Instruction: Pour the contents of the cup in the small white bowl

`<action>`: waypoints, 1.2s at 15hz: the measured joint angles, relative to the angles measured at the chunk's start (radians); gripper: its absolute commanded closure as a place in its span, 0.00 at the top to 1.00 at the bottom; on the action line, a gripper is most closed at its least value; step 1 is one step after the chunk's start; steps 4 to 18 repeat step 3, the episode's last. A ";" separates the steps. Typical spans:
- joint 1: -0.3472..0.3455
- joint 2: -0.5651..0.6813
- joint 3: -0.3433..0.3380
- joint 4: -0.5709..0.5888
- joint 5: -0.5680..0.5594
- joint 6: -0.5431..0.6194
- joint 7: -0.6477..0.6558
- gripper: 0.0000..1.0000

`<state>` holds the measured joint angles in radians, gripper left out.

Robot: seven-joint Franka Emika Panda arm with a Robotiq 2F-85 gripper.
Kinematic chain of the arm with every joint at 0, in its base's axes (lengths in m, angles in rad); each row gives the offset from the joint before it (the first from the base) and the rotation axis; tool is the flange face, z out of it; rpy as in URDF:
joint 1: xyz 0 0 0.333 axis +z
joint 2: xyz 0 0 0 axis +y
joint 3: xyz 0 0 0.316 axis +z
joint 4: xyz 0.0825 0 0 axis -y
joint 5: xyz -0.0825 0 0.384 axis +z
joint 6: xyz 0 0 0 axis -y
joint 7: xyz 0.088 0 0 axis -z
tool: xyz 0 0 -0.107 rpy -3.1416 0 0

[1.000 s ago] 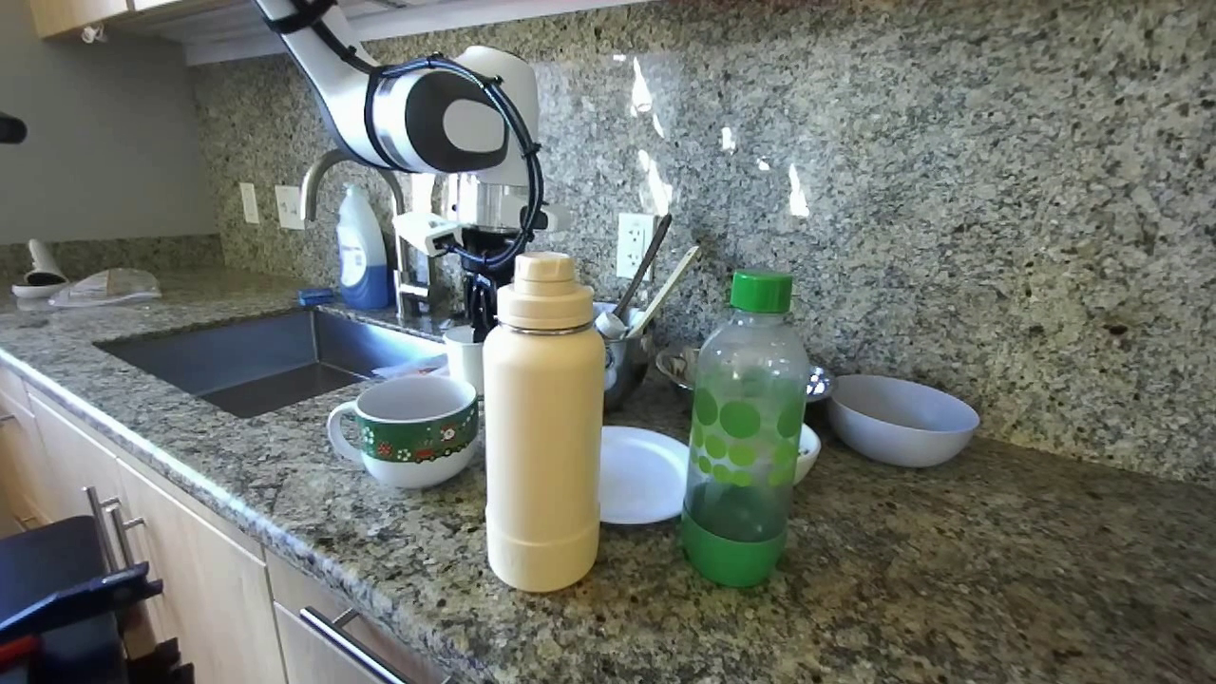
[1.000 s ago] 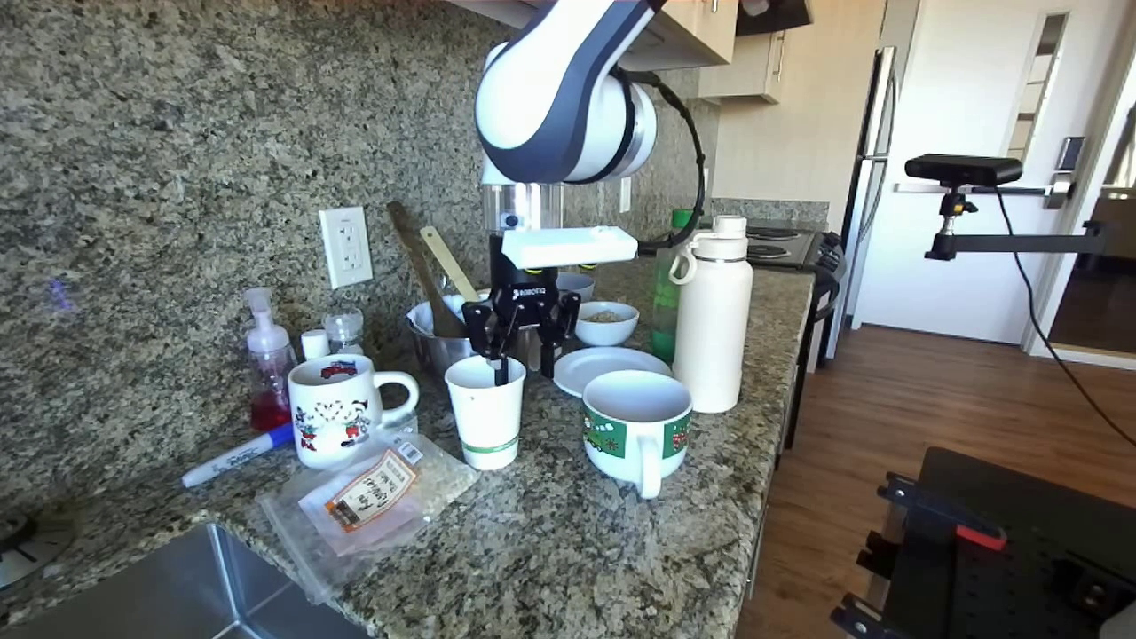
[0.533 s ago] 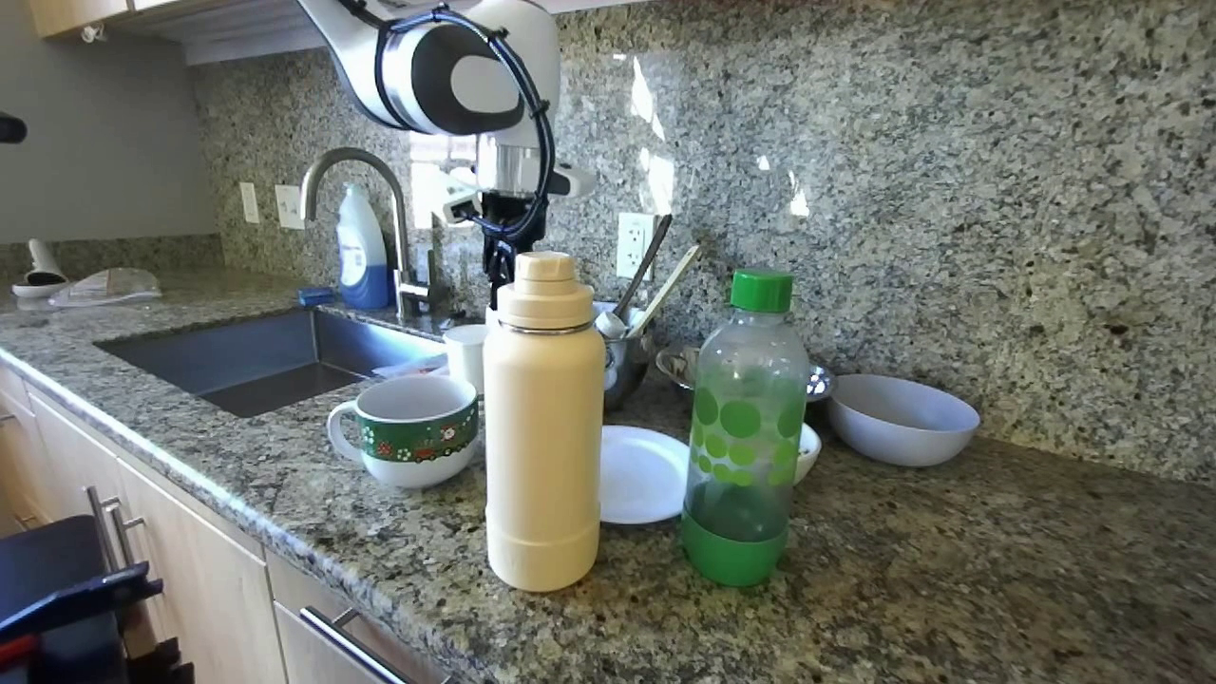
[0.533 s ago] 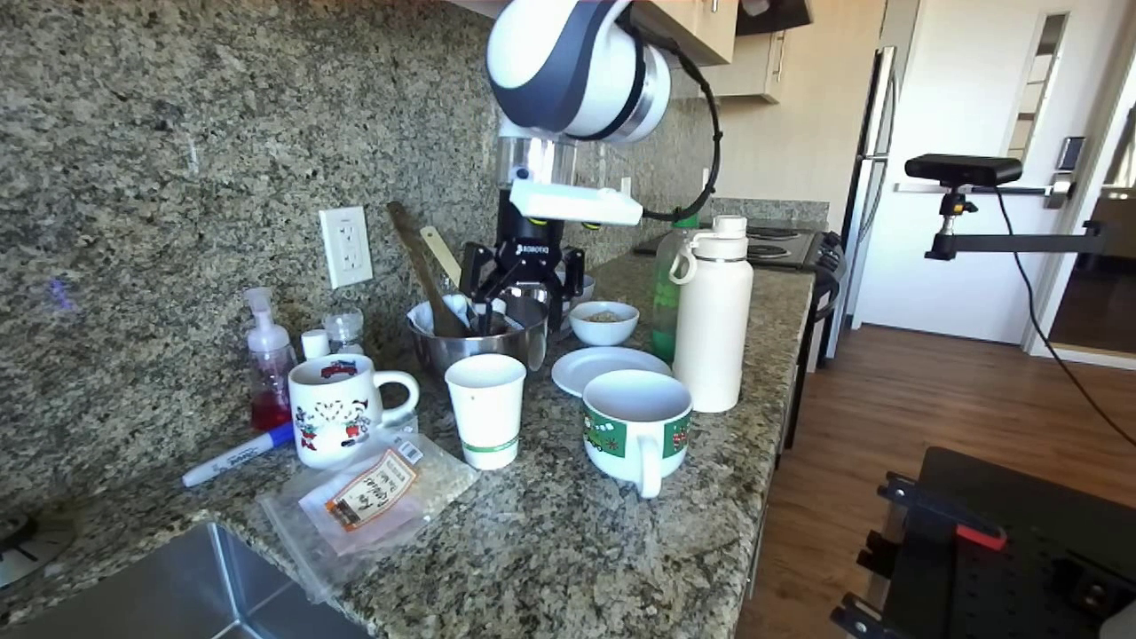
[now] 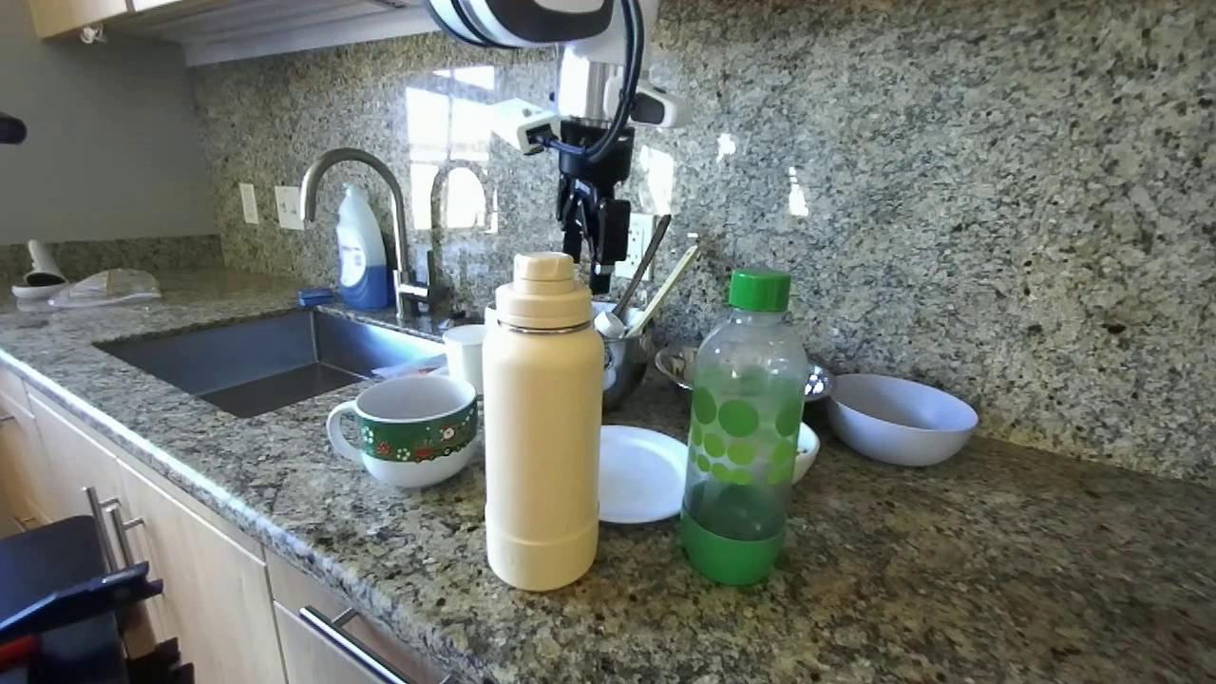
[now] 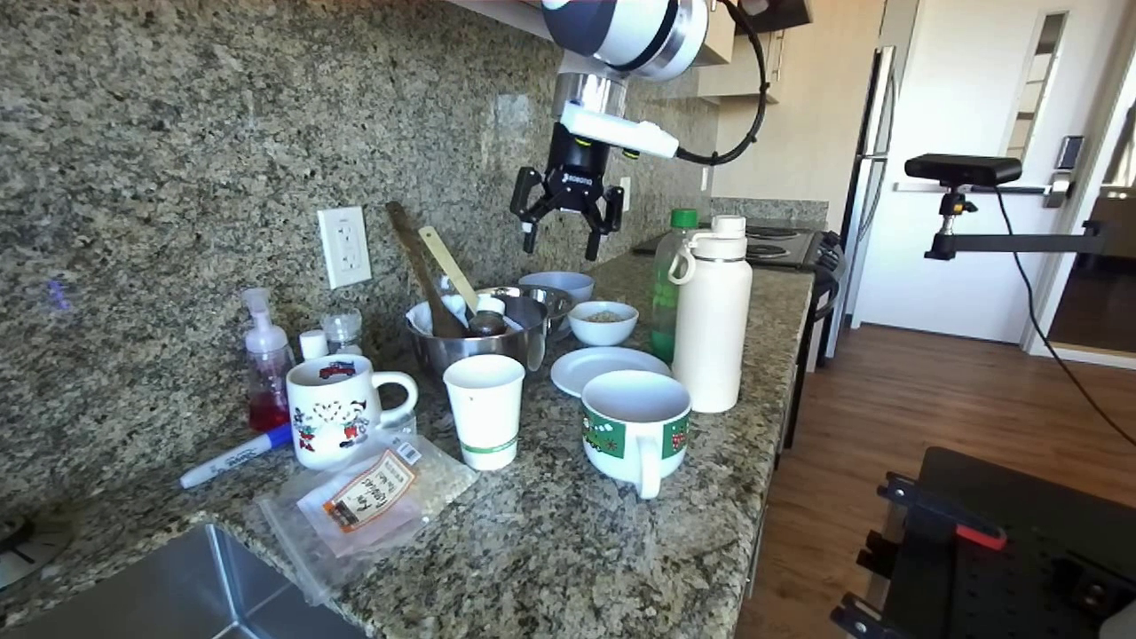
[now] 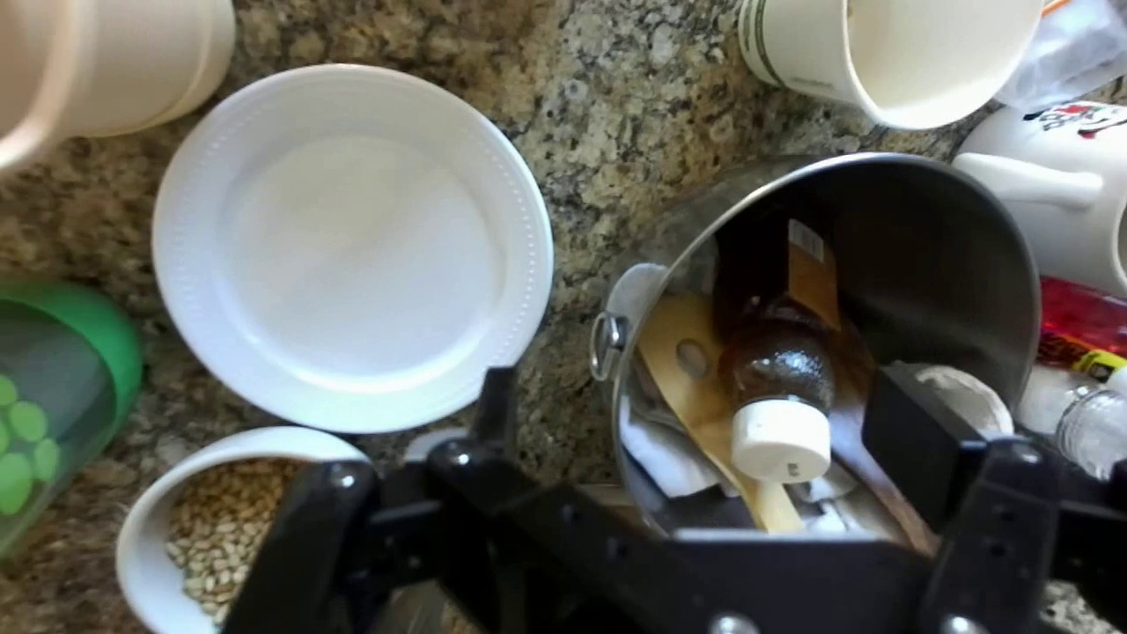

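The cup (image 6: 484,417) is white paper with a thin green band low on its side. It stands upright on the counter, also in the wrist view (image 7: 797,40), where its visible inside is bare and pale. The small white bowl (image 6: 602,332) holds pale grain and stands beyond the flat dish; it shows in the wrist view (image 7: 145,537), partly behind a finger, and is mostly hidden behind the green bottle in an exterior view (image 5: 807,454). My gripper (image 6: 561,244) is open and empty, raised above the metal pail and apart from the cup and bowl.
Under the gripper is a metal pail (image 7: 951,229) with utensils and a dark bottle. A flat white dish (image 7: 361,255), cream flask (image 5: 543,456), green bottle (image 5: 736,475) and green-patterned mug (image 5: 418,432) stand nearby. A larger plain bowl (image 5: 900,423) is against the wall.
My open gripper has risen off the cup, where one finger was inside its rim, and moved away over the metal pail. The cup stays upright in the same place.
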<state>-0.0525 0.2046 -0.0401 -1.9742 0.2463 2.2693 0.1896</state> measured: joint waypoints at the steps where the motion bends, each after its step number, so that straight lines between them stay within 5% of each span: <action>1: -0.005 0.004 -0.010 0.019 -0.010 -0.032 0.000 1.00; 18: -0.007 0.008 -0.015 0.026 -0.011 -0.039 0.000 1.00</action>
